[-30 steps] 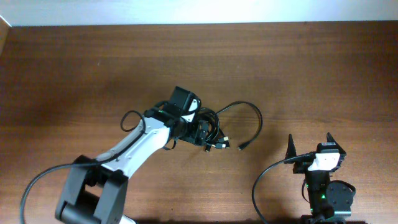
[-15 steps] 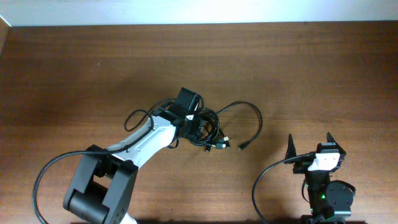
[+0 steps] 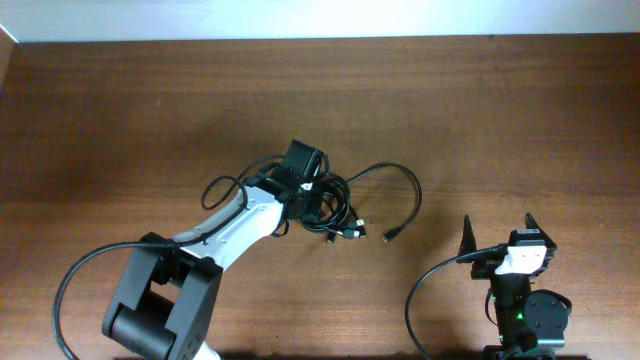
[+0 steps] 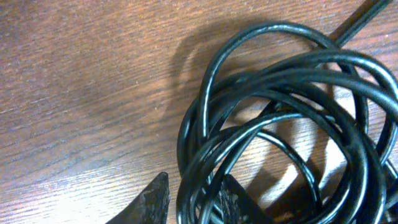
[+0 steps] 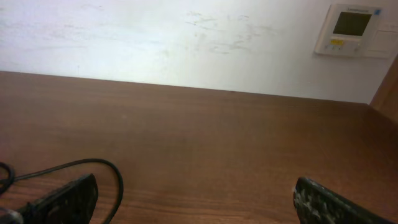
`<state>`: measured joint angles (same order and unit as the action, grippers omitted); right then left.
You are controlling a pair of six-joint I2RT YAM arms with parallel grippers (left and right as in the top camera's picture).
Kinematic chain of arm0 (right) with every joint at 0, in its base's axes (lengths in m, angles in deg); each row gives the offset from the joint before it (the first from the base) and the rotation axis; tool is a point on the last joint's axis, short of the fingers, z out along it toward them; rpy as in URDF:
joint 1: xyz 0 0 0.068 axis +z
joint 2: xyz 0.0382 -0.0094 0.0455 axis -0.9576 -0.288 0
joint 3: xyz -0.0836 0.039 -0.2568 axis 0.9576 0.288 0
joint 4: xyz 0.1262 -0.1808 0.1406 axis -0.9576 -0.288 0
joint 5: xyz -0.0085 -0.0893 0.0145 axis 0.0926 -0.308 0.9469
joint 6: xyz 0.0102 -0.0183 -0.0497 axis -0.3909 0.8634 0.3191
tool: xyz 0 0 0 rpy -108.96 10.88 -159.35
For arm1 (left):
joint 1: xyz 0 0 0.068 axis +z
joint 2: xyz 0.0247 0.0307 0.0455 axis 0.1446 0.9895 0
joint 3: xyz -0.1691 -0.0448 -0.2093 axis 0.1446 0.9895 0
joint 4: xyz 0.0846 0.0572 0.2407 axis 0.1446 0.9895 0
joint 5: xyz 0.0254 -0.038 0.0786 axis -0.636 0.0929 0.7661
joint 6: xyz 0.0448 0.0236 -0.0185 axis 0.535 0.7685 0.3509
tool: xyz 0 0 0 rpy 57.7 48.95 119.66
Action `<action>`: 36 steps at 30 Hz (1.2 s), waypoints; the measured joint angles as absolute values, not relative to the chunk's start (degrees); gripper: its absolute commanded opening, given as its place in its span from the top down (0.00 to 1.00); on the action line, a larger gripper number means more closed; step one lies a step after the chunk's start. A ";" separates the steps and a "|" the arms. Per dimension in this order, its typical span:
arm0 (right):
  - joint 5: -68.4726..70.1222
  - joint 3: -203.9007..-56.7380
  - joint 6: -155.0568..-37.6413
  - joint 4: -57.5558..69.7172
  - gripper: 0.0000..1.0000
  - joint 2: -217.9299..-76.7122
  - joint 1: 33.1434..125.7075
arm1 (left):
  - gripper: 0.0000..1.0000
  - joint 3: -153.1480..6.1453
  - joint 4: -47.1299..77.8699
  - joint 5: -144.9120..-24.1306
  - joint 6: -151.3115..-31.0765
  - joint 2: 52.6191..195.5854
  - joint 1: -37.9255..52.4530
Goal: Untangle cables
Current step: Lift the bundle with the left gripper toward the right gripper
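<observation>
A brown wooden table point(image 3: 150, 100) fills the overhead view, with a pale wall point(image 5: 186, 37) behind its far edge. The right wrist camera also picks up a small white control panel point(image 5: 352, 29) with a display, mounted high on that wall.

The cables point(image 3: 340, 205) lie near the middle of the table as a tangled knot of glossy black loops. One loose strand point(image 3: 412, 190) arcs out to the right of the knot and curls back down to a small plug point(image 3: 388, 236). A few more metal-tipped plugs point(image 3: 355, 228) poke out at the lower right side of the knot.

The left arm reaches in from the lower left. The left gripper point(image 4: 193, 200) is down at the left side of the bundle. In its wrist view the two dark fingertips point(image 4: 155, 199) sit close together, closing on several strands that run between them.

The right gripper point(image 3: 498, 232) sits at the lower right of the table, well apart from the cables. Its fingers point(image 3: 467, 240) are spread wide and hold nothing.
</observation>
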<state>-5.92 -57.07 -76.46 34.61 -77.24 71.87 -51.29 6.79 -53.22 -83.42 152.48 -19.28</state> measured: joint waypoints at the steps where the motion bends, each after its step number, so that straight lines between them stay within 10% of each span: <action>1: -5.92 -57.07 -76.50 34.61 0.01 -77.24 71.87 | 0.75 -51.29 6.38 -53.22 -83.47 152.77 -19.28; 6: -5.92 -57.07 -76.50 34.61 0.01 -77.24 71.87 | 1.00 -51.73 5.44 -52.83 -83.45 155.76 -19.26; 36: 3.28 -65.26 -81.97 30.62 0.01 -77.24 71.87 | 1.00 -51.60 4.47 -84.78 -27.45 122.08 -19.33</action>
<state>3.28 -65.26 -81.97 30.62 -77.24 71.87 -51.60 4.47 -84.78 -27.45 122.08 -19.33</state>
